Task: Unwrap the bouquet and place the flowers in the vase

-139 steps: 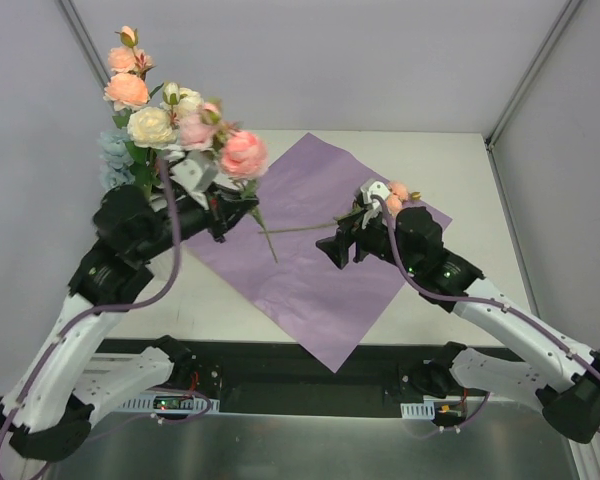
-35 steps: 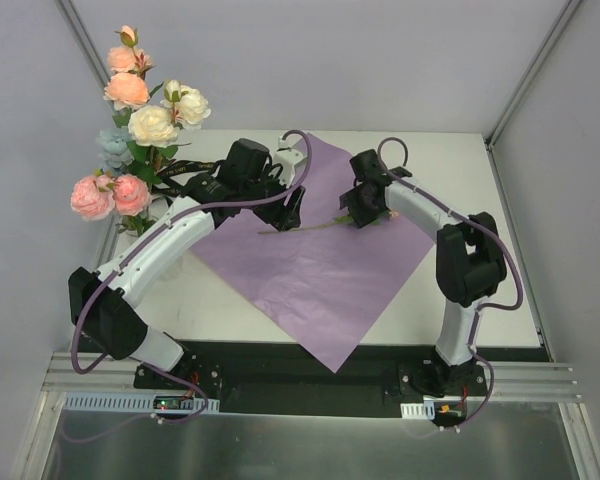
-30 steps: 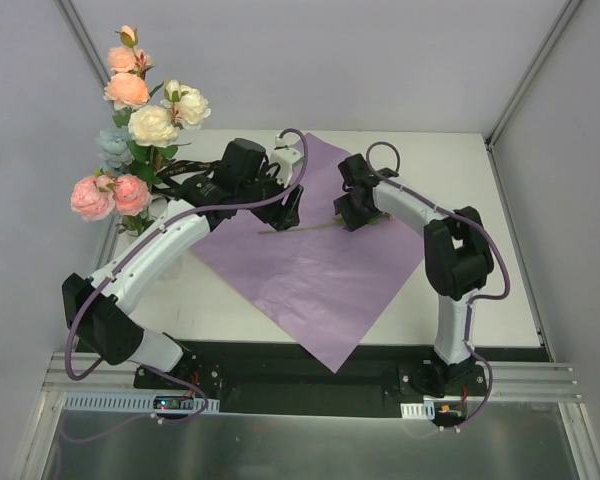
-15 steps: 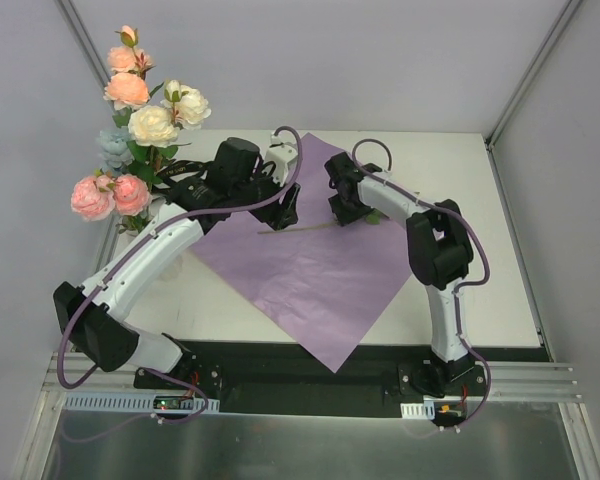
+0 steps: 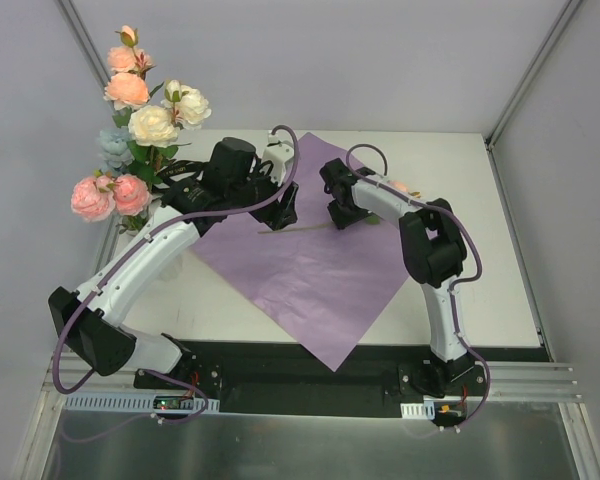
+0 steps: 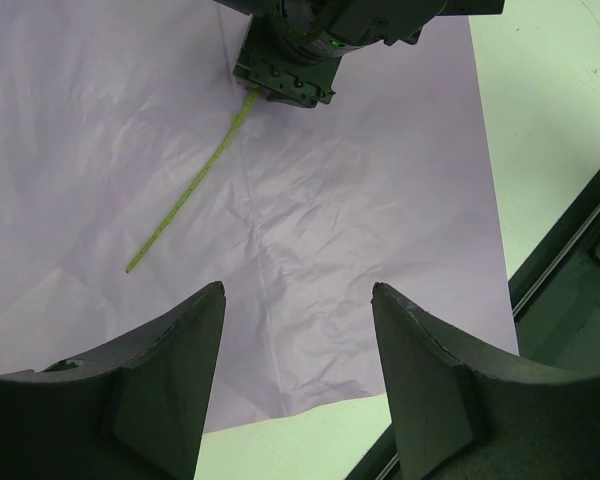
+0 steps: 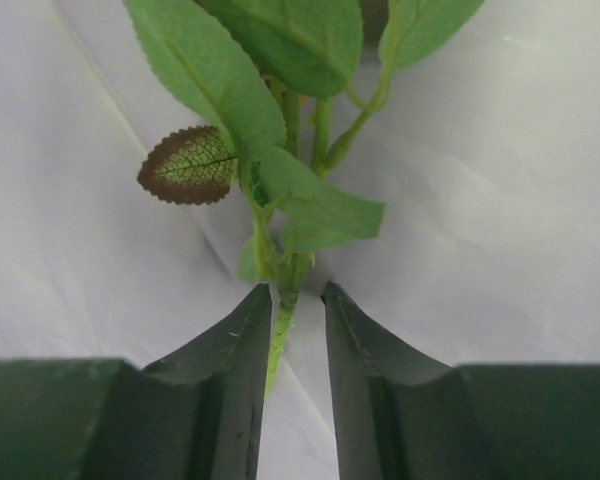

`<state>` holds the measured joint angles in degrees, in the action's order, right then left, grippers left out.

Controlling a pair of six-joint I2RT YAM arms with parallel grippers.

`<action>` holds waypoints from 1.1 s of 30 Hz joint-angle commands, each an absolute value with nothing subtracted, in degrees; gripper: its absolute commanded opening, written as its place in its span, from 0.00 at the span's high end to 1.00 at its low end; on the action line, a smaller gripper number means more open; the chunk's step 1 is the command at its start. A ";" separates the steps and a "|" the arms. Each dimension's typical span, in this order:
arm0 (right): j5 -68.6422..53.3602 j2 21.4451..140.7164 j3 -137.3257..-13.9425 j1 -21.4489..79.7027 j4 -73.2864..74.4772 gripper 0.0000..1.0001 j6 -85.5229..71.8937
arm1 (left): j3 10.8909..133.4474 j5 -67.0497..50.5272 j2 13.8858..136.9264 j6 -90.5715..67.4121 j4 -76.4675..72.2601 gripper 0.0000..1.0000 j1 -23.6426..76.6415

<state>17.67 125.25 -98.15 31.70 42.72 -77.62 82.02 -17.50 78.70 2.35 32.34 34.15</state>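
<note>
Right claw point(image 5: 337, 220) has slid left over purple paper point(image 5: 320, 285) on white table point(image 5: 465, 185)

Most of the flowers point(image 5: 145, 125) stood upright in a loose bunch at the table's far left corner. There were peach, cream, pink and pale blue roses on green stems, and two pink blooms point(image 5: 105, 195) drooped lowest. What they stood in was hidden from view. One last flower point(image 5: 295, 228) lay flat on the spread purple paper point(image 5: 320, 290), its thin green stem point(image 6: 190, 190) bare at the left end. Broad green leaves point(image 7: 250, 90) and one small brownish leaf point(image 7: 190, 165) grew nearer the right end.
</note>
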 commanded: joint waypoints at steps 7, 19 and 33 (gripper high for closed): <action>21.27 123.05 -101.69 31.82 45.96 0.93 -77.96 | 81.48 -18.37 77.25 2.29 31.29 0.40 34.63; 27.69 97.14 -92.85 30.32 31.71 0.99 -47.41 | 81.12 -17.58 77.87 2.81 31.11 0.39 35.24; -23.98 82.72 -66.47 28.83 0.28 0.99 6.68 | 81.39 -29.87 81.30 0.18 29.27 0.37 34.55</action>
